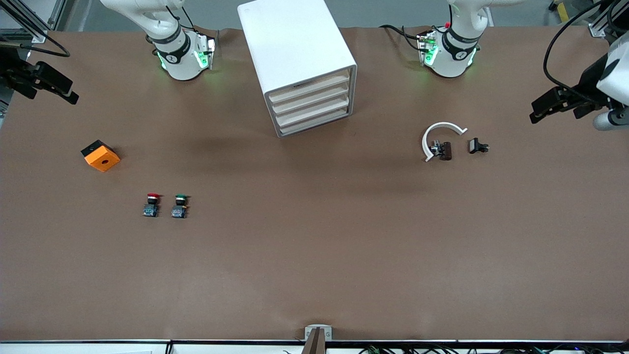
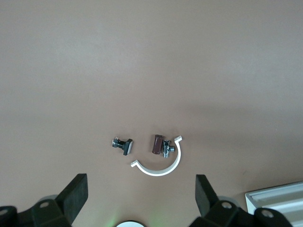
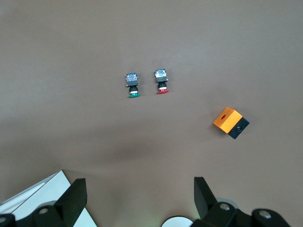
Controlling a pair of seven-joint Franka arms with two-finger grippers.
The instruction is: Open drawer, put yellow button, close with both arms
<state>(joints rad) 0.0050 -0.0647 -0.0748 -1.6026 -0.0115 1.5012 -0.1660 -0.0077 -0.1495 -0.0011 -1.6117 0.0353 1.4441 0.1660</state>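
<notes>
Four drawers all look shut in the front view, the top drawer (image 1: 309, 84) included, at the desk's robot-side edge; the yellow button shows, with a red-capped switch (image 1: 153, 205) and a green-capped switch (image 1: 180, 206). In the left wrist view the left gripper (image 2: 142, 189) is spread empty over that arm's desk end. In the right wrist view the right gripper (image 3: 139, 189) is likewise over its own end. The drawer is probably light and smooth-sliding, so hook its front lip.

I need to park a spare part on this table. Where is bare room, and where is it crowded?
The widest bare patch lies in front of the cabinet, between the green button and the white clamp, down to the table's near edge. Crowded: around the red button, the yellow button and the black clip.
</notes>
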